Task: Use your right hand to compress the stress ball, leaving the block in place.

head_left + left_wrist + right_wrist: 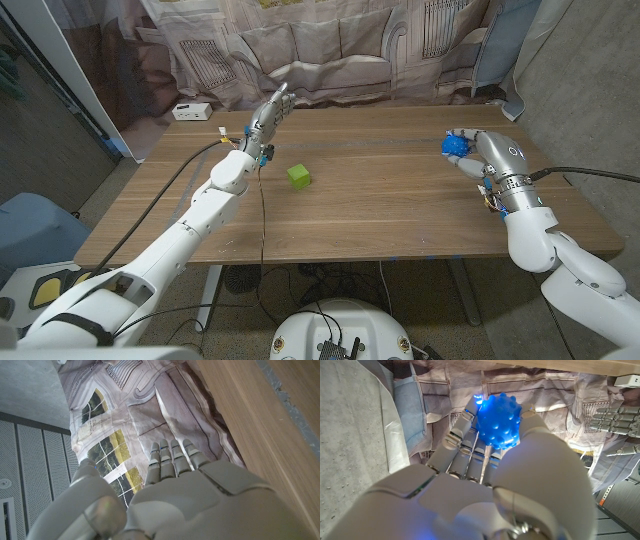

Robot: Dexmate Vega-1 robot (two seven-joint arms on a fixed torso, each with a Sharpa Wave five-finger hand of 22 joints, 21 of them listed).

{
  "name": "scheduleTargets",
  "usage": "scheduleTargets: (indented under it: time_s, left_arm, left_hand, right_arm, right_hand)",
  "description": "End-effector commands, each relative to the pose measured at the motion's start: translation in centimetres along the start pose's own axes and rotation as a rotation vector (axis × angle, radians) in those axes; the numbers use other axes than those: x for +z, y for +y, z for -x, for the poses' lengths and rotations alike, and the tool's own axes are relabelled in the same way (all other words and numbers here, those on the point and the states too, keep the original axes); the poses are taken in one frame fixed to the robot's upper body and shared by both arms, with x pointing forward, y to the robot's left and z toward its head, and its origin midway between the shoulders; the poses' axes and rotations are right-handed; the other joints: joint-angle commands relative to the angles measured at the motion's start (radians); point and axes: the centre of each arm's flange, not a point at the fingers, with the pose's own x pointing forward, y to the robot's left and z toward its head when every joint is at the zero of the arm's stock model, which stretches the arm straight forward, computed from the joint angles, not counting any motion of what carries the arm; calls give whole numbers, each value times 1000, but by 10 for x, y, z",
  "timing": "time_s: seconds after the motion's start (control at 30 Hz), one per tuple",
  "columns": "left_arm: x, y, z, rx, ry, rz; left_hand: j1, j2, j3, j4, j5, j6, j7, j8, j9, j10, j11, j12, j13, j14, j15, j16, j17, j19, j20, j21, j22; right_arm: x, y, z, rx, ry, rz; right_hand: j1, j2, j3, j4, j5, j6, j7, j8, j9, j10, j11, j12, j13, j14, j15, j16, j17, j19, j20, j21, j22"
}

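Observation:
The blue knobbly stress ball sits in my right hand, raised above the table's right side. In the right wrist view the ball is held between the thumb and the fingers of that hand. A green block stands alone near the table's middle. My left hand is lifted over the far left part of the table, fingers straight and apart, holding nothing. The left wrist view shows its fingers extended toward the curtain.
A white box lies at the table's far left corner. A printed curtain hangs behind the wooden table. A cable runs along the left arm. My left hand also appears far off in the right wrist view.

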Motion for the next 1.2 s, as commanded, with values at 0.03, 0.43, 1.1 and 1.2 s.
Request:
scheduleTargets:
  time_s: [0.03, 0.43, 1.1, 1.2]
  left_arm:
    - [-1, 1, -4, -6, 3, 3]
    - [-1, 1, -7, -7, 0, 2]
    - [-1, -2, -3, 2, -2, 4]
    - [-1, -3, -2, 2, -2, 5]
  left_hand:
    - [3, 6, 2, -2, -1, 6, -1, 3, 5, 2, 0, -5, 4, 8, 2, 2, 3, 0, -2, 3, 6]
    - [3, 7, 3, -3, -1, 7, -1, 3, 5, 3, -4, -5, 4, 8, 2, 2, 3, 0, -1, 3, 6]
    - [2, 8, 4, -5, -1, 7, -1, 3, 5, 1, -4, -6, 4, 10, 3, 2, 3, -2, -1, 2, 6]
    - [2, 9, 5, -6, -1, 7, -2, 3, 5, 3, -2, -5, 4, 10, 1, 2, 3, -2, -1, 2, 6]
  right_arm:
    - [2, 0, -1, -9, -3, 18]
    - [2, 1, -1, -13, -4, 27]
    - [-1, -2, 3, -26, -9, 28]
    - [-2, -2, 4, -29, -10, 25]
  right_hand:
    - [-12, -9, -9, 1, -1, -9, 1, -5, 2, -9, -3, 0, 2, -2, -38, -5, 1, -2, -2, -2, 1]
    - [-24, -16, -11, 0, 4, -30, 7, -5, 2, -26, 0, 0, 3, -9, -35, -17, -8, -10, 0, -11, 1]
    - [3, 0, 12, -21, 16, -46, 9, 3, 0, -42, 6, 6, 4, -9, -37, -28, -16, -17, 5, -25, 1]
    - [43, 13, 30, -42, 18, -45, 6, 5, -1, -45, -1, 8, 5, -8, -48, -25, -12, -9, -4, -25, 1]
